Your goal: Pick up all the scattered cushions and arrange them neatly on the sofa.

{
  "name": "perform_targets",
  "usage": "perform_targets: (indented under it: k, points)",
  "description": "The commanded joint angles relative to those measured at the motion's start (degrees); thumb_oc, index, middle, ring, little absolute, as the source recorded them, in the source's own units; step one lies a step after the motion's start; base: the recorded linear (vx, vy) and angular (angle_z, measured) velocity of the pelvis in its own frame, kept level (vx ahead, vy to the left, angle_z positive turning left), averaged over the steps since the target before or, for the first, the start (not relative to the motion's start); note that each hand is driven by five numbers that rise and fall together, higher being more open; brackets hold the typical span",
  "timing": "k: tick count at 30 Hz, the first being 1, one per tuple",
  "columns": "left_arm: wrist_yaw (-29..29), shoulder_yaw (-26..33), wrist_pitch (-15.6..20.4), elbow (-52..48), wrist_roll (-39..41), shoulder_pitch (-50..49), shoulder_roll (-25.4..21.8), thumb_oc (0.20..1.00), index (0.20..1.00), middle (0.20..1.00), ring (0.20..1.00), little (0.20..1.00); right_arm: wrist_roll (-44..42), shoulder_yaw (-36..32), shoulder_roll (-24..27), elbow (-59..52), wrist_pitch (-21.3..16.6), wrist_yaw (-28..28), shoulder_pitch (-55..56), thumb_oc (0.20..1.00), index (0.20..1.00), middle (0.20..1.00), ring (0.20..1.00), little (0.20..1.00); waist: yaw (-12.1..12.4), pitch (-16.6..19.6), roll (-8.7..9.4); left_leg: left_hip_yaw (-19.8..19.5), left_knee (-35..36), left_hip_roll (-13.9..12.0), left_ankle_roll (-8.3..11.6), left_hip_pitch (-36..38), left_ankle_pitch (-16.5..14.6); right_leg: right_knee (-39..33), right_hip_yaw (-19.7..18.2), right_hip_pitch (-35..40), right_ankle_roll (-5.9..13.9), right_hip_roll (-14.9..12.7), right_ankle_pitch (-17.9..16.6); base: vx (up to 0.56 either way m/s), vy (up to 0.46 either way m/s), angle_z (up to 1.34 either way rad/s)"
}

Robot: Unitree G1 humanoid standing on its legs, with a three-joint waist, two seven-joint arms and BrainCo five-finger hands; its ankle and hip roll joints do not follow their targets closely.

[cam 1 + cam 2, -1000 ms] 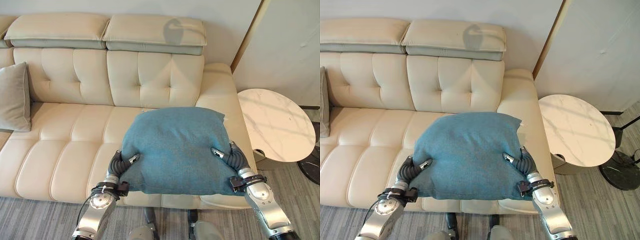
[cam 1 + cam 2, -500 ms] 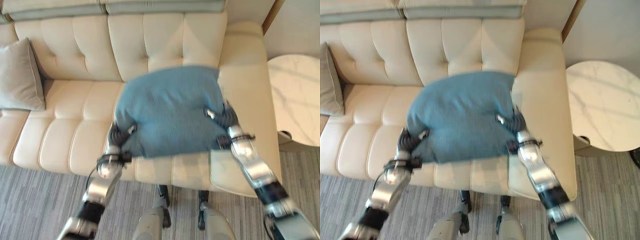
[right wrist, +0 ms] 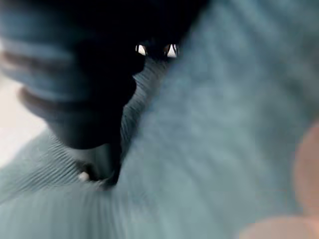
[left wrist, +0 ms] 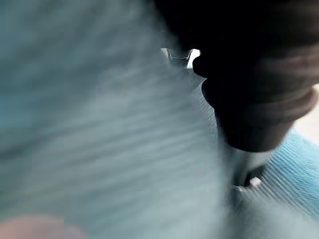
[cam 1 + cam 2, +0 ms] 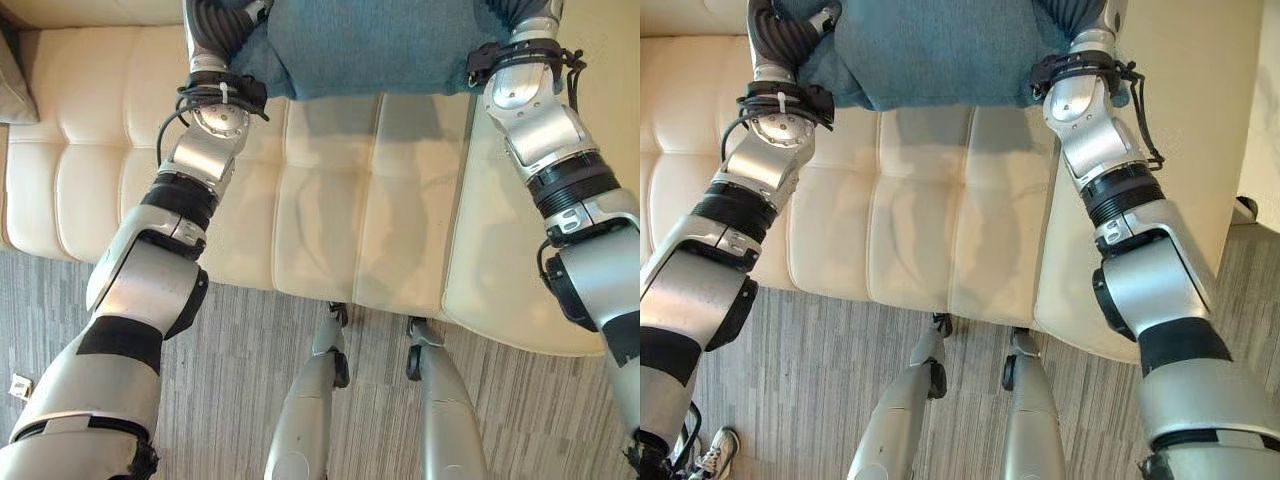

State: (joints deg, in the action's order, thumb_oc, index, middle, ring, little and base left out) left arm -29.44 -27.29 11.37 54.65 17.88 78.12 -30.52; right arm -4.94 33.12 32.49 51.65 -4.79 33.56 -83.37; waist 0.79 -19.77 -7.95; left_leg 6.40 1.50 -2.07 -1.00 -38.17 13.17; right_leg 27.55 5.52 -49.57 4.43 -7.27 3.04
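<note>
A blue cushion (image 5: 370, 45) hangs over the cream sofa seat (image 5: 330, 200) at the top of the eye views and casts a shadow on the seat. My left hand (image 5: 215, 25) grips its left side, thumb lying on the cloth. My right hand (image 5: 520, 15) holds the right side beside the sofa's armrest (image 5: 490, 260). Both arms are stretched far forward. In the wrist views the blue cloth (image 4: 99, 124) (image 3: 224, 99) lies right against each hand's dark cover (image 4: 249, 74) (image 3: 75, 74).
The edge of a grey cushion (image 5: 10, 80) shows on the seat at the far left. Grey striped carpet (image 5: 250, 340) runs along the sofa's front. A small white scrap (image 5: 18, 385) and a shoe (image 5: 710, 462) lie on the floor at the lower left.
The camera has tipped down towards the floor. Both arms have reached forward, carrying the blue cushion farther over the seat towards the backrest.
</note>
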Motion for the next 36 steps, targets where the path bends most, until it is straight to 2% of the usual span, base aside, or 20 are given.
perform_targets:
  k: [1,3,6,7,10,13,18,21,22,25,26,27,33,34,35,36]
  points:
    - [2.92,-1.09,2.51,-0.64,1.69,6.62,-4.90,1.000,1.000,1.000,1.000,1.000,-2.31,2.35,-0.75,-2.62,-1.69,-4.67,-5.56,1.000,1.000,1.000,1.000,1.000,0.75,-0.49,2.54,0.70,-1.14,4.52,3.81,3.83,-7.91,-22.37,-0.91,9.10,2.88,3.13,-7.43,-0.01,-0.004,0.31]
    - [3.61,-0.96,2.02,-0.32,1.83,5.28,-5.36,1.000,1.000,1.000,1.000,1.000,-2.38,2.59,-0.50,-2.36,-1.17,-5.58,-4.34,1.000,1.000,1.000,1.000,1.000,0.79,-0.57,2.55,0.79,-0.89,4.48,3.83,3.79,-7.72,-22.49,-0.83,8.90,2.93,3.17,-7.67,-0.01,-0.002,-0.02]
    - [6.57,2.75,0.51,3.84,4.32,-3.23,-5.48,1.000,1.000,1.000,1.000,1.000,-2.37,1.04,-1.30,-2.01,-0.29,-8.02,1.85,1.000,1.000,1.000,1.000,1.000,0.48,-1.36,3.80,1.42,0.74,4.23,4.47,4.31,-6.68,-23.70,-0.35,9.51,3.23,3.44,-8.57,-0.01,0.002,-0.06]
    - [6.56,2.80,0.49,3.77,4.30,-3.35,-5.49,1.000,1.000,1.000,1.000,1.000,-2.35,1.05,-1.32,-2.06,-0.26,-8.01,1.93,1.000,1.000,1.000,1.000,1.000,0.47,-1.32,3.79,1.42,0.78,4.23,4.47,4.34,-6.66,-23.72,-0.35,9.54,3.23,3.44,-8.58,-0.02,0.003,-0.06]
    - [6.95,6.92,1.24,0.03,5.46,-11.38,-4.32,1.000,1.000,1.000,1.000,1.000,-1.67,-2.27,-0.67,-5.32,-0.30,-8.43,7.92,1.000,1.000,1.000,1.000,1.000,0.16,-1.84,4.62,1.61,1.69,4.08,4.90,6.01,-6.51,-24.37,0.36,10.88,3.25,3.42,-8.82,-0.02,0.013,-0.08]
    - [7.08,7.82,1.59,-2.22,5.51,-13.91,-4.20,1.000,1.000,1.000,1.000,1.000,-1.48,-3.45,0.10,-6.79,-0.45,-8.57,9.77,1.000,1.000,1.000,1.000,1.000,0.06,-1.89,4.63,1.56,1.85,4.08,4.95,6.75,-6.58,-24.53,0.43,11.59,3.26,3.37,-8.81,-0.03,0.018,0.07]
    - [8.96,14.51,4.56,-21.28,5.48,-30.69,-3.86,1.000,1.000,1.000,1.000,1.000,-1.00,-13.27,5.25,-22.95,-2.77,-11.08,25.04,1.000,1.000,1.000,1.000,1.000,-0.30,-1.86,5.54,1.72,1.44,4.42,5.00,12.07,-8.31,-24.98,0.70,17.32,3.22,3.00,-8.37,-0.02,0.029,0.06]
    - [12.23,18.30,4.75,-30.67,3.86,-42.46,-3.43,1.000,1.000,1.000,1.000,1.000,-1.72,-20.47,6.81,-33.07,-4.89,-15.47,39.13,1.000,1.000,1.000,1.000,1.000,-0.63,-0.66,6.39,1.88,1.25,4.31,4.91,15.80,-9.41,-25.97,0.97,21.56,3.35,2.72,-8.31,0.03,0.021,0.03]
    - [17.07,21.55,4.09,-37.75,2.69,-55.40,-1.28,1.000,1.000,1.000,1.000,1.000,-2.14,-27.44,6.02,-42.52,-6.58,-21.29,55.66,1.000,1.000,1.000,1.000,1.000,-1.29,1.50,7.36,2.48,1.89,4.20,4.80,19.73,-9.91,-27.31,1.38,25.93,3.67,2.34,-8.52,0.09,0.051,0.08]
    - [22.18,25.14,2.65,-39.75,1.04,-68.34,0.80,1.000,1.000,1.000,1.000,1.000,-1.87,-33.20,3.49,-46.57,-7.70,-27.08,71.26,1.000,1.000,1.000,1.000,1.000,-2.33,3.62,8.04,3.05,2.49,4.01,4.43,24.62,-11.13,-27.89,1.88,30.97,4.23,2.12,-7.81,0.07,0.057,0.04]
    - [22.19,25.15,2.59,-39.89,1.04,-68.52,0.79,1.000,1.000,1.000,1.000,1.000,-1.85,-33.25,3.45,-46.75,-7.63,-27.11,71.47,1.000,1.000,1.000,1.000,1.000,-2.34,3.78,8.10,3.07,2.55,4.06,4.41,24.49,-10.92,-28.06,1.87,30.89,4.21,2.08,-8.04,0.08,0.098,-0.13]
    - [25.34,28.30,0.55,-38.03,-0.65,-78.61,3.49,1.000,1.000,1.000,1.000,1.000,-0.47,-36.78,-0.94,-45.53,-6.97,-30.62,83.04,1.000,1.000,1.000,1.000,1.000,-3.39,5.90,8.40,3.36,2.73,4.28,3.67,28.68,-12.04,-28.36,1.89,34.98,4.60,2.26,-7.50,0.06,0.072,-0.19]
    - [27.42,30.64,-2.05,-34.22,-4.48,-87.90,6.64,1.000,1.000,1.000,1.000,1.000,3.61,-37.83,-5.30,-41.41,-5.20,-32.72,91.76,1.000,1.000,1.000,1.000,1.000,-4.53,8.17,8.80,4.42,3.11,4.24,2.75,32.91,-12.75,-27.81,0.81,37.19,5.24,2.72,-7.96,-0.04,0.090,-0.18]
    - [27.05,31.12,-2.57,-31.91,-6.32,-89.48,7.56,1.000,1.000,1.000,1.000,1.000,6.36,-36.15,-6.44,-37.69,-4.20,-32.22,91.96,1.000,1.000,1.000,1.000,1.000,-4.92,7.74,8.69,5.15,3.28,3.45,2.43,33.99,-12.61,-23.17,-0.15,35.96,6.20,2.85,-8.38,-0.23,0.082,-0.49]
    - [27.13,30.52,-2.73,-31.55,-7.38,-89.79,7.47,1.000,1.000,1.000,1.000,1.000,5.84,-35.71,-7.40,-36.29,-3.97,-32.26,92.40,1.000,1.000,1.000,1.000,1.000,-4.87,7.10,8.36,5.45,3.00,2.70,2.36,34.44,-12.22,-19.15,-0.63,35.81,6.38,3.48,-6.05,-0.44,0.097,-0.57]
    - [26.77,30.41,-3.12,-30.11,-8.38,-89.97,7.09,1.000,1.000,1.000,1.000,1.000,5.60,-34.82,-8.41,-33.58,-3.80,-31.89,93.15,1.000,1.000,1.000,1.000,1.000,-4.22,6.82,7.81,5.97,2.45,1.11,2.09,33.98,-10.77,-9.74,0.18,36.45,5.30,3.77,-1.80,-0.40,0.024,-0.57]
